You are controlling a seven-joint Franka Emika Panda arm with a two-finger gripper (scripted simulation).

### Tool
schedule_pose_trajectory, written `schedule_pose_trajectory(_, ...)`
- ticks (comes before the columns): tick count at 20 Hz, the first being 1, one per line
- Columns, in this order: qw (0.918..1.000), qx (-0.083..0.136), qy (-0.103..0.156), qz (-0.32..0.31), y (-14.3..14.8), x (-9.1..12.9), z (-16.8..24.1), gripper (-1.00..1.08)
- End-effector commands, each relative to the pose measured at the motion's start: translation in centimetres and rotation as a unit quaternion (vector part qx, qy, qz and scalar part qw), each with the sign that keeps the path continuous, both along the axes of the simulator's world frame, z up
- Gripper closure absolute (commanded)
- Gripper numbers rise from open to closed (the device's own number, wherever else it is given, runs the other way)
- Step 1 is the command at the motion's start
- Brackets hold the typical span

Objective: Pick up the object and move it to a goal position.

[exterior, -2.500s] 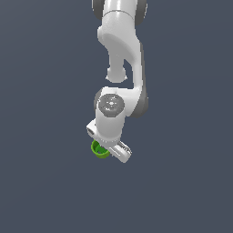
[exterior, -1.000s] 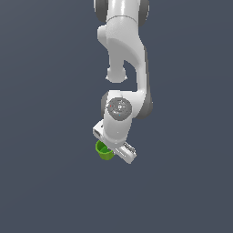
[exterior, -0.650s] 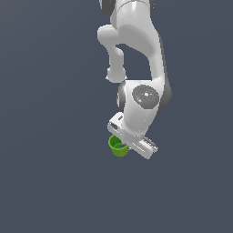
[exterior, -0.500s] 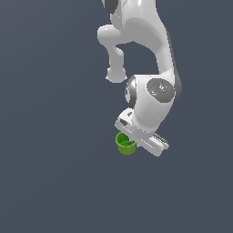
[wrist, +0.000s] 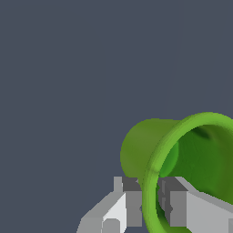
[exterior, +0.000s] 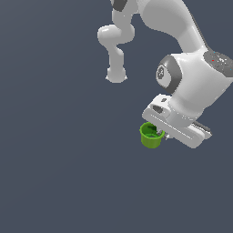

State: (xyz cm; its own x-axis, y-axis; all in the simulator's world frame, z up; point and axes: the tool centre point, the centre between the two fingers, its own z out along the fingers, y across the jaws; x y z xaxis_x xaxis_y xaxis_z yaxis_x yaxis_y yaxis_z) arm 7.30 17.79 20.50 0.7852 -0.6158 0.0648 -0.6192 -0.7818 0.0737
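Observation:
The object [exterior: 149, 135] is a small bright green cup with a hollow inside and a thick rim. It hangs just under my white gripper [exterior: 159, 134] toward the exterior view's right. In the wrist view the object [wrist: 182, 154] fills the frame's corner, and my gripper [wrist: 150, 200] is shut on its rim, one finger [wrist: 129, 205] outside the wall and the other finger [wrist: 182, 205] inside the hollow. The cup is tilted, its opening facing the wrist camera.
Only a flat dark grey surface [exterior: 59, 173] shows around the arm. The white arm links [exterior: 182, 54] rise toward the exterior view's top edge. No other objects are visible.
The arm has swung toward the exterior view's right, carrying the green cup with it. The grip on the rim looks unchanged.

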Motion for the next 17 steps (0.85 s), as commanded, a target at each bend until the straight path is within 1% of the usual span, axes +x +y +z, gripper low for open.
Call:
schedule_pose_trajectory(1,1.0,0.0,-0.001,0.0,2.3,-0.1,1.5,1.08)
schedule_pose_trajectory(4,1.0,0.0,-0.001,-0.001,4.5,-0.1,2.8,1.08)
schedule_pose_trajectory(8,1.0,0.0,-0.001,-0.001,6.4,-0.1,3.9,1.08)
schedule_pose_trajectory(12,1.0,0.001,-0.001,0.0,7.4,0.0,4.5,1.08)
schedule_pose_trajectory(17,1.0,0.001,-0.001,0.0,7.8,0.0,4.8,1.08)
